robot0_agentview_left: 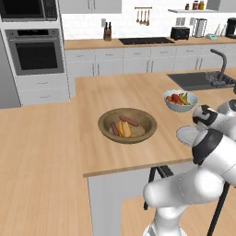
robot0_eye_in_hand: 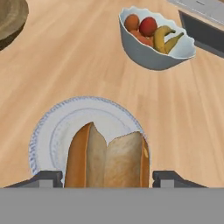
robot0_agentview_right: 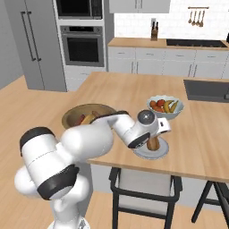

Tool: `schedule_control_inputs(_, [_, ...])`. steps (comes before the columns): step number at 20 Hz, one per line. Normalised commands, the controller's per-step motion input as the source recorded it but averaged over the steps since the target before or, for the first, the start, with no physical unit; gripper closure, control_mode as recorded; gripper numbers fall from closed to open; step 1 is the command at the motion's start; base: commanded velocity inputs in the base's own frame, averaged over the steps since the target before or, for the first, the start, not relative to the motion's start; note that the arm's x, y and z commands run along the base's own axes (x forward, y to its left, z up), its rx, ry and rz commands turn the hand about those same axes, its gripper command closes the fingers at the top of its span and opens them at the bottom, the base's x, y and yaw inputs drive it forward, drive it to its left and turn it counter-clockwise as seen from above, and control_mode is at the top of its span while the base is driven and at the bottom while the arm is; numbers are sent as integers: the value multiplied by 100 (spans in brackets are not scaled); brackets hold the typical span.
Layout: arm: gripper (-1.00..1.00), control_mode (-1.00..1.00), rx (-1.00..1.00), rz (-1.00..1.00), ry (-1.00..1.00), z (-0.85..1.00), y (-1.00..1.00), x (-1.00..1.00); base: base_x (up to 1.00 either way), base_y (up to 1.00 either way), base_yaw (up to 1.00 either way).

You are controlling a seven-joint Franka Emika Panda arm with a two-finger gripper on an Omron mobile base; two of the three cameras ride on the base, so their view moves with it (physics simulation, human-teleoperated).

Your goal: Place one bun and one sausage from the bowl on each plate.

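Presently the pincer (robot0_eye_in_hand: 105, 179) is seen spread wide, a split bun (robot0_eye_in_hand: 107, 159) standing between its two fingertips (robot0_eye_in_hand: 46, 178); whether the tips press the bun cannot be told. The bun is set upright over the near half of a pale plate (robot0_eye_in_hand: 48, 131), which lies close to the near edge of the bench (robot0_agentview_left: 92, 101). In the right base view the same bun (robot0_agentview_right: 153, 143) is seen on the plate (robot0_agentview_right: 163, 151) under the hand.

Beyond the plate, toward the sink side, a pale fruit bowl (robot0_eye_in_hand: 153, 57) is placed, well apart from the pincer. The wooden bowl (robot0_agentview_left: 146, 120) is found nearer the left end of the bench, left of the plate; two sausages (robot0_agentview_left: 128, 120) and another bun (robot0_agentview_left: 123, 129) are held in it. Nothing is seen standing between the bowl and the plate.
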Motion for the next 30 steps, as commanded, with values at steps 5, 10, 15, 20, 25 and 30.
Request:
schedule_control_inputs(5, [100,-100,0,0,11,-52,-9,46,0,0,0])
schedule_control_inputs(10, [100,-100,0,0,8,-46,-12,28,0,0,0])
schedule_control_inputs(15, [100,-100,0,0,4,-36,-8,4,0,0,0])
schedule_control_inputs(20, [100,-100,0,0,0,-9,6,3,0,0,0])
schedule_control_inputs(25, [-100,-100,-3,0,0,-5,42,32,0,0,0])
schedule_control_inputs(30, [-100,-100,1,0,0,0,-7,53,0,0,0])
